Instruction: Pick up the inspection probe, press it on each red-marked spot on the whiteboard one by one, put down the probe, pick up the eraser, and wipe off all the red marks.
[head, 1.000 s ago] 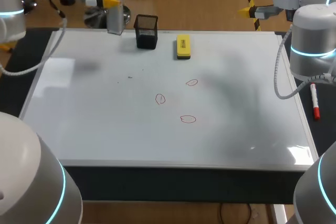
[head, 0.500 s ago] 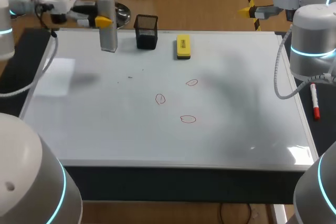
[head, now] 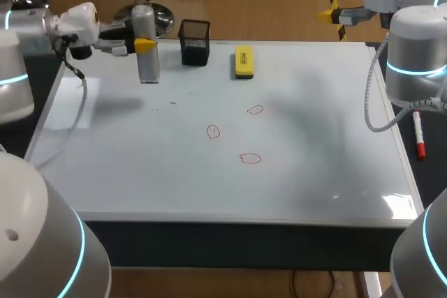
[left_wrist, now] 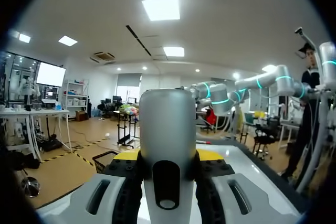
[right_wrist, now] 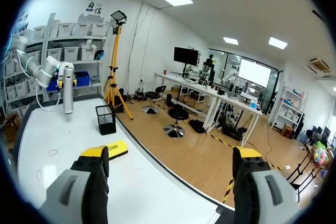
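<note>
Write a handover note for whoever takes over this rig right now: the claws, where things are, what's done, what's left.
Claws: the left claw is shut on the inspection probe, held upright over the far left part of the whiteboard. The right claw is open and empty, beyond the board's far right corner.
Things: the eraser lies near the board's far edge, beside the black mesh cup. Three red marks sit mid-board, unwiped, and the probe is at none of them.
Done: probe picked up.
Left: press each mark, put the probe down, take the eraser, wipe all marks.
</note>
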You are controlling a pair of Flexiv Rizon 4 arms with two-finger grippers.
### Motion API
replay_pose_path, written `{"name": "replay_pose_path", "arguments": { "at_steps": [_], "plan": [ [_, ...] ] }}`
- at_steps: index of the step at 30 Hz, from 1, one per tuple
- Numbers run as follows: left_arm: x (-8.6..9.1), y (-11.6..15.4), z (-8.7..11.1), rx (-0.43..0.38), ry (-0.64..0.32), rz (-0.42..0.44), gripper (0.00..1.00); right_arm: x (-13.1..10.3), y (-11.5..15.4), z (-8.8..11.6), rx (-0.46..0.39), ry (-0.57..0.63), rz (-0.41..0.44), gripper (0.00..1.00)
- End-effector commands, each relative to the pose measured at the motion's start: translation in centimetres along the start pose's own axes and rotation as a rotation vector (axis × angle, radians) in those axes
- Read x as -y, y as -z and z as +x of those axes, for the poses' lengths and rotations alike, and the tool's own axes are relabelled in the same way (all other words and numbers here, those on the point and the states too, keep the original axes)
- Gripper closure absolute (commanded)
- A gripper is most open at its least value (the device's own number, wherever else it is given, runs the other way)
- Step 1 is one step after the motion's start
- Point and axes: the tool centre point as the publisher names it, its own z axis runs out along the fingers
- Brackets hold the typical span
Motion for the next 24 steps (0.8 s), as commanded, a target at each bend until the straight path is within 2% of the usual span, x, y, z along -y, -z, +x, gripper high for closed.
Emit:
{"name": "replay_pose_path", "arguments": {
  "at_steps": [1,13,24],
  "plan": [
    [-0.4,-0.7,0.1,0.607,-0.004,0.004,1.00,0.0,0.0,0.0,0.000,0.000,0.000,0.00],
    [-0.6,-1.4,-1.0,0.565,0.016,0.017,1.00,0.0,0.0,0.0,0.000,0.000,0.000,0.00],
    [-0.6,-1.4,-1.0,0.565,0.016,0.017,1.00,0.0,0.0,0.0,0.000,0.000,0.000,0.00]
  ]
}}
